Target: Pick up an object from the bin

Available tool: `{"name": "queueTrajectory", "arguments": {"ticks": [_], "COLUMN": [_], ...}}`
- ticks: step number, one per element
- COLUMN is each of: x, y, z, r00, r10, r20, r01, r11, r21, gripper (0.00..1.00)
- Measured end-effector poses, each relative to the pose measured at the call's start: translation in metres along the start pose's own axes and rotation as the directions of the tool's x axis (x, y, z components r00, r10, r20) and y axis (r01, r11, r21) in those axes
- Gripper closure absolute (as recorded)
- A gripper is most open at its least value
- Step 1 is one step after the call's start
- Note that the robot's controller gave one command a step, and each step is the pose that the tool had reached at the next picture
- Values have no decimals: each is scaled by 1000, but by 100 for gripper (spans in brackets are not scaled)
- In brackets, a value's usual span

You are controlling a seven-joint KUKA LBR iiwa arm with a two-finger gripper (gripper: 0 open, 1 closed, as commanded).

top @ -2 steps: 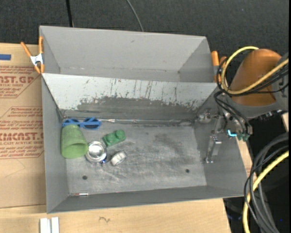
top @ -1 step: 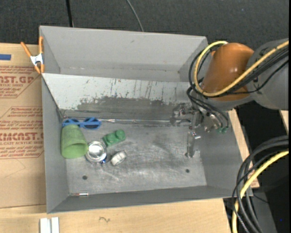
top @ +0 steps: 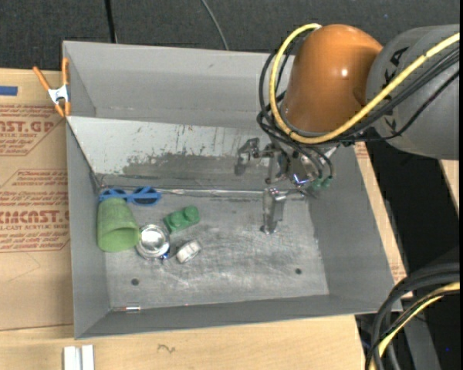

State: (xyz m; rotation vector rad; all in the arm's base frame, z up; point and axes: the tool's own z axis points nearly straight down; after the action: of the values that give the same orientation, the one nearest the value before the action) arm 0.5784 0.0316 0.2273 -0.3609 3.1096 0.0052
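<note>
Grey bin floor (top: 239, 264) lies bare under our gripper (top: 272, 216), hanging low near the back wall (top: 177, 141); we cannot tell whether it is clenched or released. Candidates sit close together, probably slid against the left wall (top: 83, 245): green cup (top: 117, 227), silver tin (top: 153, 241), green bottle (top: 182, 219).

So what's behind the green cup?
A blue looped thing, maybe scissor handles, lies just behind the green cup, by the bin back wall. Whether it reaches under the cup is hidden.
</note>
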Motion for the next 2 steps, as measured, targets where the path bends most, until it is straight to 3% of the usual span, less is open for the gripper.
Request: {"name": "queueTrajectory", "arguments": {"ticks": [1,2], "x": [-4,-29], "y": [44,67], "z": [36,159], "r00": [1000,998], "r10": [-27,58], "r20": [-12,-2], "r01": [27,-58], "r11": [1000,998], "r21": [-1,1], "gripper": [0,0]}}
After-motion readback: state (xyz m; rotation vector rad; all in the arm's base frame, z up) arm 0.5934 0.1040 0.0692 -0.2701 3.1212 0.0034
